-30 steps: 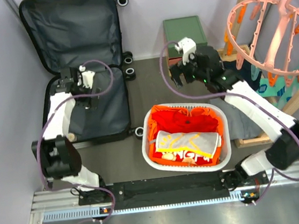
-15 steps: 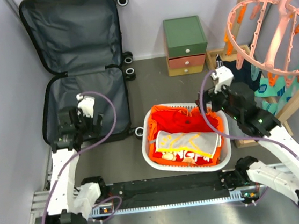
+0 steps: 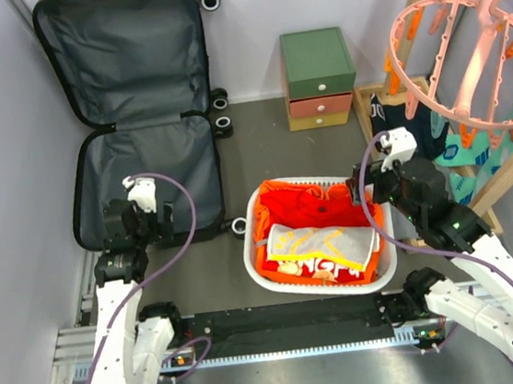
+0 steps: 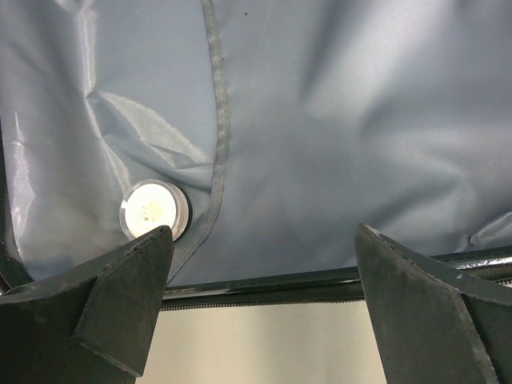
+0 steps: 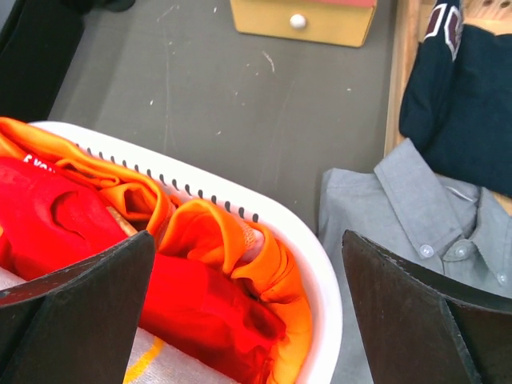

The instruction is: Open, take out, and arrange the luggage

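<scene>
We see the luggage (image 3: 121, 59) lying open at the upper left of the overhead frame. Its two halves are spread one above the other, dark grey lining facing up and the wheels along the right side.

The left gripper (image 4: 264, 236) hangs over the lower edge of the lower half, near its middle. Its fingers are spread wide with nothing between them. In the left wrist view grey lining fills most of the frame and the dark zipper edge runs across the bottom. A small round white disc (image 4: 154, 210) sits in the lining just above the left finger.

The right gripper (image 5: 248, 240) is likewise spread wide and empty. It hovers over the upper right rim of the white laundry basket (image 3: 384, 233), which sits at the centre of the overhead frame, just right of the luggage. The basket holds red and orange clothes (image 5: 200, 288). A grey buttoned shirt (image 5: 400, 216) lies on the floor to the right of the basket, and a navy garment (image 5: 456, 104) lies above it. A green-and-orange drawer box (image 3: 317, 60) stands against the wall at top centre.
</scene>
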`<action>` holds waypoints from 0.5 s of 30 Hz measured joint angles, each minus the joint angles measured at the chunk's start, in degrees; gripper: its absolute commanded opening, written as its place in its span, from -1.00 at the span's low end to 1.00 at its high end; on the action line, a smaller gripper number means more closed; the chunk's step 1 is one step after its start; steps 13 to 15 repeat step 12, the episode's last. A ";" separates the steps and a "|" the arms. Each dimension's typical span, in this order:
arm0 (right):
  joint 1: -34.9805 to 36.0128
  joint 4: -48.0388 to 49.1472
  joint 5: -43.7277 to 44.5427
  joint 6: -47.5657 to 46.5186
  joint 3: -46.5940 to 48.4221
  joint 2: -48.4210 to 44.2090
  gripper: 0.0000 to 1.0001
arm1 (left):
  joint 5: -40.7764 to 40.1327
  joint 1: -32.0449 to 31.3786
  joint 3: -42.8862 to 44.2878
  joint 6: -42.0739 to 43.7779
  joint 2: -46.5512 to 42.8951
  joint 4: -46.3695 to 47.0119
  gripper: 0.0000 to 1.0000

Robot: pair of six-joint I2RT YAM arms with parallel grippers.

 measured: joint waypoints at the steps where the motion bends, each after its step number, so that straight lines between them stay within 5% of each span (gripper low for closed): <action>1: 0.00 0.04 0.31 0.02 0.00 -0.20 0.97 | 0.02 0.00 -0.17 -0.04 -0.15 0.04 0.98; 15: 0.00 -0.20 3.21 1.25 0.00 -0.35 0.98 | 0.26 0.09 -1.46 0.17 -1.70 0.39 0.98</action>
